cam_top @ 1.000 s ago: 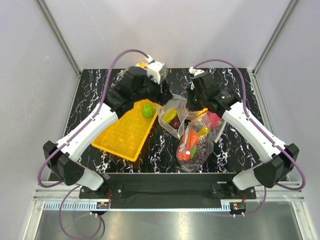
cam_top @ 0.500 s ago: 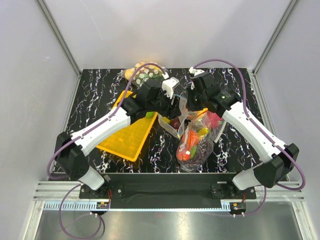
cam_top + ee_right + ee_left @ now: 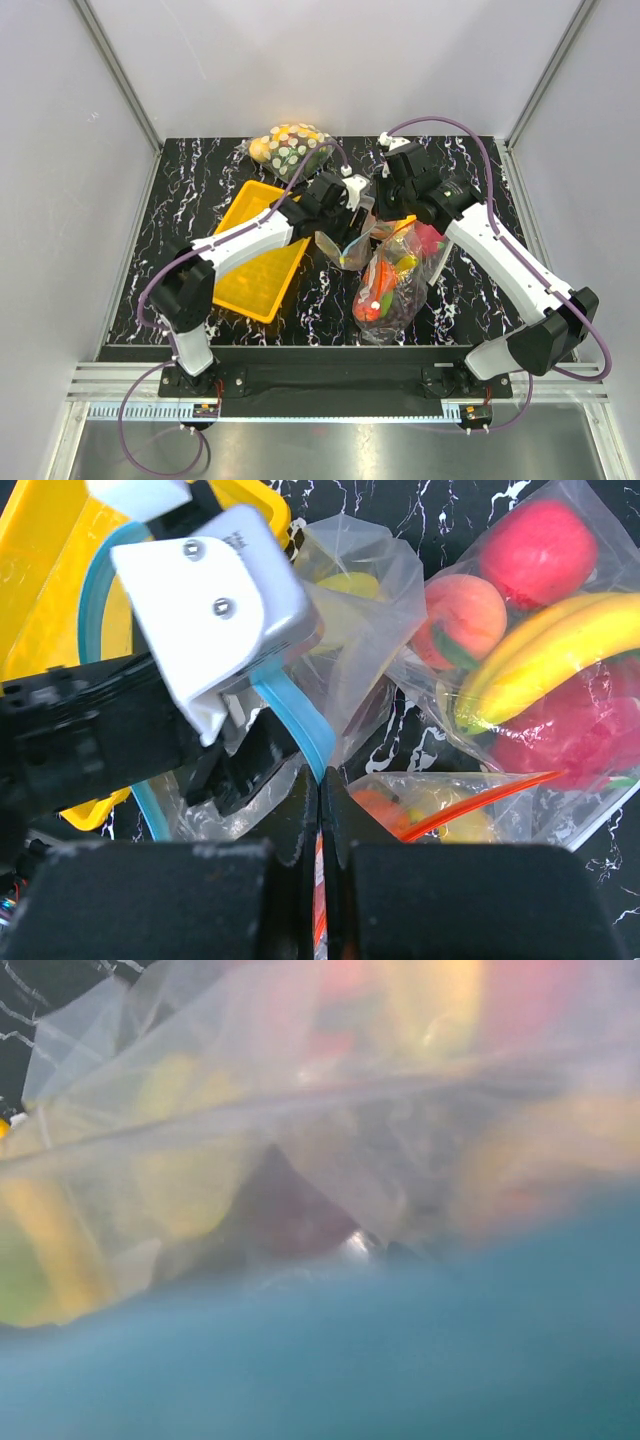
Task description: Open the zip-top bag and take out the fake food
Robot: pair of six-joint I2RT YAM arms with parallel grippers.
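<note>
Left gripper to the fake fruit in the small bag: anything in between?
Only bag film, it seems. The left gripper sits in the mouth of the zip-top bag, blue strip looped round it, right gripper pinching the rim. Its wrist view shows clear folds across the fake food; too blurred to say more.

No readable text, label, brand or number shows in any view.
</note>
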